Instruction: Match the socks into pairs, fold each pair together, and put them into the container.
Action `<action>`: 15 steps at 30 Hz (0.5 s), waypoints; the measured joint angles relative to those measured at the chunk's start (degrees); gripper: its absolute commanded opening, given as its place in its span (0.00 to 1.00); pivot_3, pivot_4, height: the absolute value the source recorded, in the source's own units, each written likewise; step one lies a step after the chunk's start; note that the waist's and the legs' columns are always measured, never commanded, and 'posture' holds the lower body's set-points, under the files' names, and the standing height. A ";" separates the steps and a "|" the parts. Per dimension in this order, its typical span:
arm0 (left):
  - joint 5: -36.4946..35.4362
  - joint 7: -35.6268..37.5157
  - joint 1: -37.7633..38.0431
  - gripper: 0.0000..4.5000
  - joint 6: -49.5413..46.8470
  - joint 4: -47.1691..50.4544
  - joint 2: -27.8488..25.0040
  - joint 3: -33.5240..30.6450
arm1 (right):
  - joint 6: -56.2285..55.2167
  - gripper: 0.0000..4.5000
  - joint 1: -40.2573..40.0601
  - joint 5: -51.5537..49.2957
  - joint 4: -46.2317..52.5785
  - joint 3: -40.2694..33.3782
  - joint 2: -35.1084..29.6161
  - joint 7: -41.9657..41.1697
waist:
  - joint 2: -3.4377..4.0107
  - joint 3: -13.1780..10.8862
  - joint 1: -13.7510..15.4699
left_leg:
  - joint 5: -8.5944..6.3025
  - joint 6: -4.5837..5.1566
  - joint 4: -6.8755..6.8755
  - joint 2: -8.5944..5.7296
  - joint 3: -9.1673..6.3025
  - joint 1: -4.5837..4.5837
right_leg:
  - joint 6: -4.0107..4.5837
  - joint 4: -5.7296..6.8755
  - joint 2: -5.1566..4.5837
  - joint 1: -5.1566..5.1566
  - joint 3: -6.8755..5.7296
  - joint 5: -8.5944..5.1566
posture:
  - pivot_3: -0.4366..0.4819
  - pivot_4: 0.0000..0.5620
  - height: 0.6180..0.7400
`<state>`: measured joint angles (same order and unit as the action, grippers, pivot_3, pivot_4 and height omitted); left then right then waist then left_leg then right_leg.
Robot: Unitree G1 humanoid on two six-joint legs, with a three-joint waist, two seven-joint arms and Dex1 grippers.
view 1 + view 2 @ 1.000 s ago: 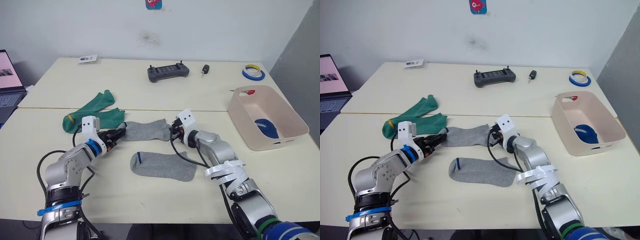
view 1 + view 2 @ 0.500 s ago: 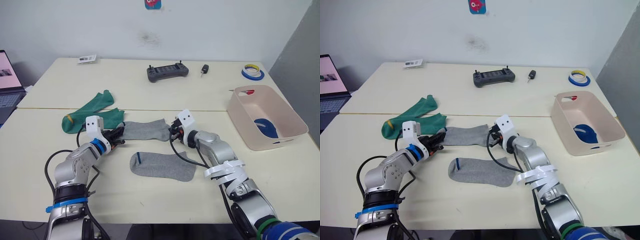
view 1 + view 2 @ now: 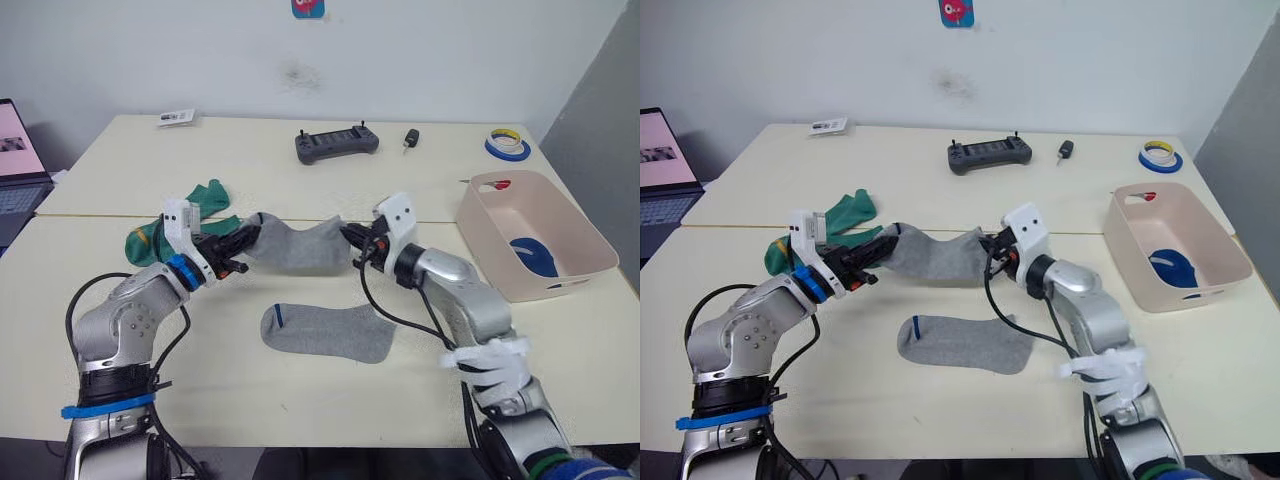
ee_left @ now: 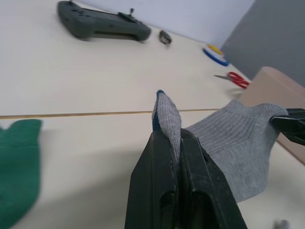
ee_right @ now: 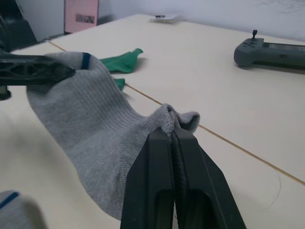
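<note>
Left gripper (image 3: pixel 243 243) and right gripper (image 3: pixel 352 243) are each clamping one end of a grey sock (image 3: pixel 297 244), holding it slung between them above the table (image 3: pixel 420 180); the left wrist view shows the blue-striped cuff pinched between closed fingers (image 4: pixel 164 157), and the right wrist view shows the toe end caught the same way. Its long axis is running from 9 o'clock to 3 o'clock across the table, cuff toward the robot's left, belly sagging in the middle. Directly toward 6 o'clock, its partner, the second grey sock (image 3: pixel 325 332), is lying flat along nearly the same line, cuff also to the left. Out at 9 o'clock the green socks (image 3: pixel 205 200) are waiting, loosely heaped and not yet folded. At 3 o'clock the container (image 3: pixel 570 268) is sitting near the table's edge with something dark blue (image 3: pixel 533 254) already inside, apparently the first finished pair. By that reading, the job is roughly a third done: the grey pair is still being matched, with folding and binning to come, and the green pair is untouched.
</note>
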<state>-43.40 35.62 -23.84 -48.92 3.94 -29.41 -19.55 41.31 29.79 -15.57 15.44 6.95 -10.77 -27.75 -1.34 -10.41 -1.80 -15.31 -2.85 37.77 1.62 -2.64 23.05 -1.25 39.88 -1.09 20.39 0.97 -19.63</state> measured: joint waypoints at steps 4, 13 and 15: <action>-11.39 -0.61 1.54 0.00 -10.91 5.48 -2.10 -3.08 | 9.86 0.00 -7.22 -9.28 16.24 -4.57 -4.39 -1.08 | 0.00 0.00 0.00 | -0.10 0.16 -0.05 0.01 -0.07 -0.02 | -0.01 -0.11 0.00 -0.08 -0.03 0.00 | 0.48 0.27 1.00; -21.68 -4.07 15.48 0.00 -18.93 11.88 -3.40 -5.64 | 21.24 0.00 -23.53 -24.01 31.56 -11.76 -11.51 0.85 | 0.02 -0.01 -0.02 | -0.09 0.17 -0.36 -0.02 -0.05 -0.19 | 0.00 -0.28 0.00 -0.17 0.01 -0.01 | 0.48 0.27 1.00; -20.72 -4.25 17.16 0.00 -17.07 11.84 -2.43 -5.46 | 19.49 0.00 -25.36 -21.73 31.45 -9.21 -12.80 1.89 | 0.02 -0.01 0.04 | -0.09 0.16 -0.41 -0.04 -0.04 -0.20 | 0.00 -0.31 0.00 -0.16 0.01 -0.02 | 0.48 0.27 1.00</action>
<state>-64.12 31.37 -6.67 -65.99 15.78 -31.84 -25.01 60.80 4.44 -37.30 46.89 -2.26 -23.58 -25.87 -1.32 -10.42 -1.75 -15.39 -2.70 37.37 1.58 -2.68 22.85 -1.24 39.58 -1.09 20.22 0.98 -19.65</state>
